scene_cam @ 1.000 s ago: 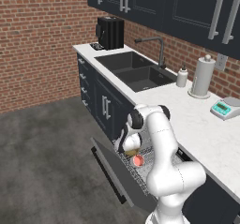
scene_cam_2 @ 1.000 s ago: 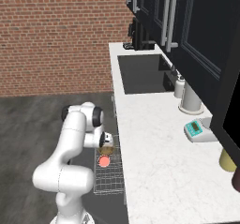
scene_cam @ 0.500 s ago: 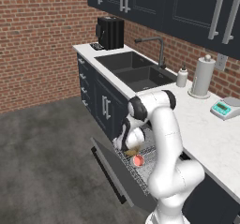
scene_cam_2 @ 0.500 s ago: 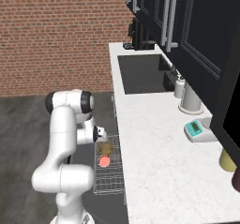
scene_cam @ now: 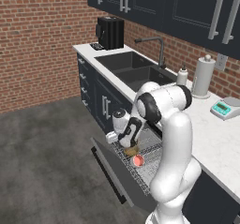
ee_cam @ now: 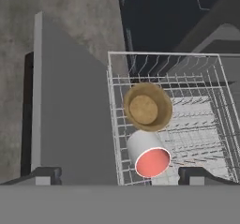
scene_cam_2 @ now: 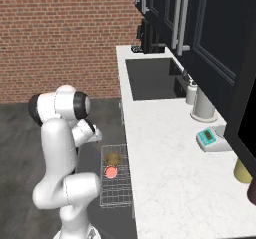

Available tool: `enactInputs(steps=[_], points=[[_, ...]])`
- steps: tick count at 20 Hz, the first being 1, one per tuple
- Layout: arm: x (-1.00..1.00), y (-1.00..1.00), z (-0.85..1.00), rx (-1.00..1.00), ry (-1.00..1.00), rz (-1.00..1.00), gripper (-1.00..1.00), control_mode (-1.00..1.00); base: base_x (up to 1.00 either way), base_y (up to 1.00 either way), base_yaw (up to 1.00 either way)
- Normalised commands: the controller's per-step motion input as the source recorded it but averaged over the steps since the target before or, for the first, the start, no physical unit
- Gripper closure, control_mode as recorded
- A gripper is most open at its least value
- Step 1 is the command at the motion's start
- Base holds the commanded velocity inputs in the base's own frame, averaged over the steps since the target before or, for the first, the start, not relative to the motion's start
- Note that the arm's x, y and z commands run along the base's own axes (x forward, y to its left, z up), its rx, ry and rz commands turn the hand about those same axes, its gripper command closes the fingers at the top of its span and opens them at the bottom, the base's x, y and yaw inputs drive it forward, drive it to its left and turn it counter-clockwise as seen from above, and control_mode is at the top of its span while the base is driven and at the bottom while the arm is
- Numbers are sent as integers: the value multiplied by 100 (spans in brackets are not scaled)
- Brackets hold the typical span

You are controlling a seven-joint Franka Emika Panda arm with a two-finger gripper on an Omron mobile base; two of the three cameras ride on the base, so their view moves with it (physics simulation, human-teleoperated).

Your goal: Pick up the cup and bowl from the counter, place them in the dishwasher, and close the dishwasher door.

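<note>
The cup [ee_cam: 149, 156] and bowl [ee_cam: 147, 107] are seen mid-frame in the rack [ee_cam: 206, 124]. The gripper [ee_cam: 115, 175] is spread wide, empty. The door [ee_cam: 70, 120] — stiff, hinged — is best lifted at its free edge.

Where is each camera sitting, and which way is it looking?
Left base view: behind the arm's left, facing the sink counter; white arm and open end effector show.
Right base view: behind its right, looking along the counter; arm at left.
Hand view: on the hand, looking down into the rack; dark fingertips show.
All share the bowl, cup and dishwasher door.
</note>
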Motion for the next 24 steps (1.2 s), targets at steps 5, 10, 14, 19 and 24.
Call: enactInputs(steps=[5,10,14,19,24], points=[[-29,50,100,-6,14,0,-100,-100,0,0,0],[-49,43,43,-9,32,0,-100,-100,0,0,0],[-43,53,70,-8,19,0,-100,-100,0,0,0],[-21,70,36,-9,8,0,-100,-100,0,0,0],[0,66,-67,-14,-3,0,-100,-100,0,0,0]])
